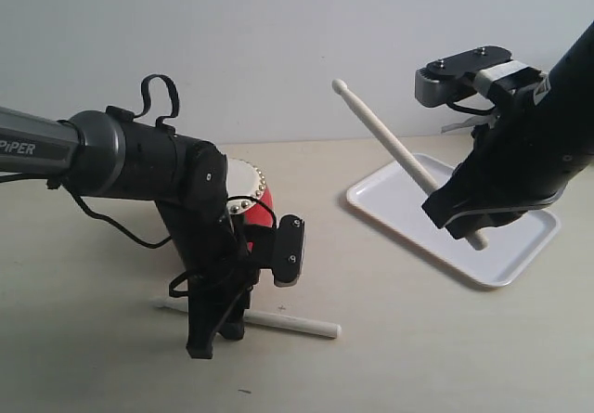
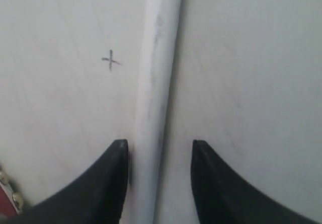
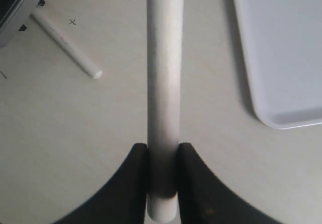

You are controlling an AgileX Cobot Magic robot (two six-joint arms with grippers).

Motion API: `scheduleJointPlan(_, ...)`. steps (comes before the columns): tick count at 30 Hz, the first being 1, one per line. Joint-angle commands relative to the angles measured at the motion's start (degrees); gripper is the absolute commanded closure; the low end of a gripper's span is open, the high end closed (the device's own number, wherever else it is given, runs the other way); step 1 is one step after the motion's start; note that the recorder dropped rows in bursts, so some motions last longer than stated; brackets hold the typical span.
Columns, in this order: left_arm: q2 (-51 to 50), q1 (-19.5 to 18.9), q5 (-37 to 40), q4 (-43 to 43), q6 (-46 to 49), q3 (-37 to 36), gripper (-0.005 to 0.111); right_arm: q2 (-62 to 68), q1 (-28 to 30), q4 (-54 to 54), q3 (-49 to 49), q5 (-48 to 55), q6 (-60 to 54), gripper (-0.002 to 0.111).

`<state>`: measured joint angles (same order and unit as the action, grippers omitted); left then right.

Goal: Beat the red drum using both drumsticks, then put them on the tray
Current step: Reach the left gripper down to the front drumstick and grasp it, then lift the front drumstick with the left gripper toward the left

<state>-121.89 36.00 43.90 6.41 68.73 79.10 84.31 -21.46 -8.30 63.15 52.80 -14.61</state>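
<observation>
The red drum (image 1: 263, 200) stands behind my left arm, which hides most of it; a corner of the red drum (image 2: 7, 200) shows in the left wrist view. One drumstick (image 1: 290, 322) lies flat on the table. My left gripper (image 1: 212, 341) is down over this drumstick (image 2: 156, 83), open (image 2: 158, 143), one finger against it and the other apart from it. My right gripper (image 1: 444, 211) is shut (image 3: 163, 146) on the second drumstick (image 1: 385, 135) near its butt end. That held drumstick (image 3: 163, 58) slants up and left above the white tray (image 1: 506, 251).
A small pencilled cross (image 2: 110, 60) marks the table beside the lying stick. The tray's rounded corner (image 3: 287, 48) lies just beside the held stick in the right wrist view. The lying stick (image 3: 68, 45) also shows there. A pale wall closes off the back.
</observation>
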Motion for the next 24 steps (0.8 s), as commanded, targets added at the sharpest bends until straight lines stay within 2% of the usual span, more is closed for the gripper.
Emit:
scheduleJointPlan(1, -0.33, -0.20, 0.49, 0.55, -0.42, 0.16, 0.076, -0.30, 0.16, 0.20, -0.06, -0.68, -0.59, 0.108)
scheduleJointPlan(5, 1.44, -0.08, 0.49, 1.47, -0.19, 0.16, 0.095, -0.30, 0.16, 0.16, -0.06, -0.78, -0.59, 0.108)
scheduleJointPlan(8, 3.50, -0.08, 0.86, 1.47, -0.19, 0.16, 0.104, -0.30, 0.16, 0.06, -0.06, -1.12, -0.59, 0.108)
scheduleJointPlan(17, 10.77, -0.08, 9.60, 1.34, 5.08, 0.16, 0.106, -0.30, 0.16, 0.06, -0.06, -0.99, -0.44, 0.108)
scheduleJointPlan(20, 14.20, 0.02, 13.81, -0.35, 10.92, -0.38, 0.106, -0.30, 0.16, -0.50, -0.06, -0.86, -0.44, 0.108)
scheduleJointPlan(24, 19.07, 0.02, 16.60, -3.08, 23.14, -3.71, 0.106, -0.30, 0.16, -0.63, -0.06, -0.46, -0.44, 0.108)
